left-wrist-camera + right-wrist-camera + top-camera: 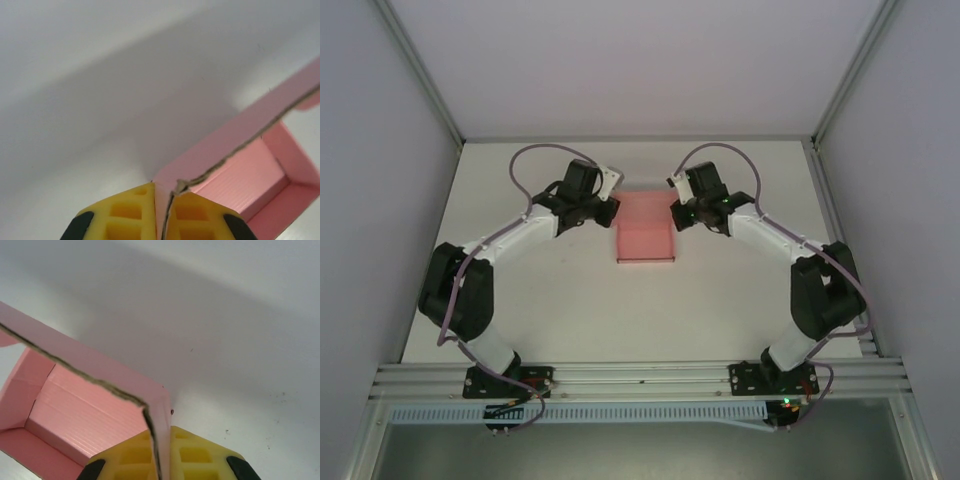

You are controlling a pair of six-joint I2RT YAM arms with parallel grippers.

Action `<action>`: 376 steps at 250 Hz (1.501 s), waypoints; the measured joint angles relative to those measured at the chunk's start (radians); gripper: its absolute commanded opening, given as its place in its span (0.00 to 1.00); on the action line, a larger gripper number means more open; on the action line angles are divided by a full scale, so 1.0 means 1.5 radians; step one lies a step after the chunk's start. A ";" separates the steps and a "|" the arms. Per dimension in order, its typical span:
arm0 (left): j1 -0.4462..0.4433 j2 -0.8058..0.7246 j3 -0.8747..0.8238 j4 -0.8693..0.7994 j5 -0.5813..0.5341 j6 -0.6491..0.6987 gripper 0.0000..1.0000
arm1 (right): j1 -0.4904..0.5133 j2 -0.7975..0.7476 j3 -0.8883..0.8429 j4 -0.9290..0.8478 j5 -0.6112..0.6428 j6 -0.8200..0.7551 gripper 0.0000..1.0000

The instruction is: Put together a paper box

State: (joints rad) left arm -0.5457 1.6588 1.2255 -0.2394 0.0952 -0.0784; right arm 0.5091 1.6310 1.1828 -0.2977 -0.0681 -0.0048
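The pink paper box (644, 228) lies on the white table between my two arms, its far end standing up as walls. In the left wrist view the box's (260, 125) raised wall runs up to the right, and my left gripper (166, 200) is shut on its left corner, yellow fingers (132, 210) pressed to either side of the card. In the right wrist view my right gripper (161, 445) is shut on the box's (95, 370) right corner wall. From above, the left gripper (610, 207) and right gripper (674, 210) flank the box's far end.
The white table (640, 320) stretches in front of the box toward the arm bases. Grey enclosure walls and aluminium posts bound it on the left (420, 70) and right (855, 70). An aluminium rail (640, 378) runs along the near edge.
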 measured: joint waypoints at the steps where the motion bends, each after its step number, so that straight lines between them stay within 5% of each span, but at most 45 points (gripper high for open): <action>1: 0.000 0.000 0.000 0.002 -0.002 -0.003 0.00 | 0.001 0.000 -0.001 0.003 0.002 0.003 0.00; 73: -0.015 0.002 -0.061 0.194 -0.119 -0.224 0.00 | 0.040 0.014 -0.084 0.258 0.114 0.213 0.00; 134: -0.030 0.033 -0.101 0.335 -0.157 -0.304 0.00 | 0.055 0.060 -0.095 0.380 0.211 0.337 0.00; 317: -0.072 0.021 -0.275 0.502 -0.151 -0.258 0.00 | 0.067 0.065 -0.304 0.637 0.208 0.192 0.00; 346: -0.087 0.003 -0.294 0.501 -0.160 -0.258 0.08 | 0.081 0.050 -0.334 0.658 0.220 0.180 0.00; 376: -0.093 -0.016 -0.315 0.479 -0.160 -0.259 0.33 | 0.104 0.042 -0.352 0.669 0.260 0.165 0.00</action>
State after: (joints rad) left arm -0.6846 1.6344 0.7528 0.4793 -0.1455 -0.4664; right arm 0.6655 1.6939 0.6540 0.7055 0.3222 0.2432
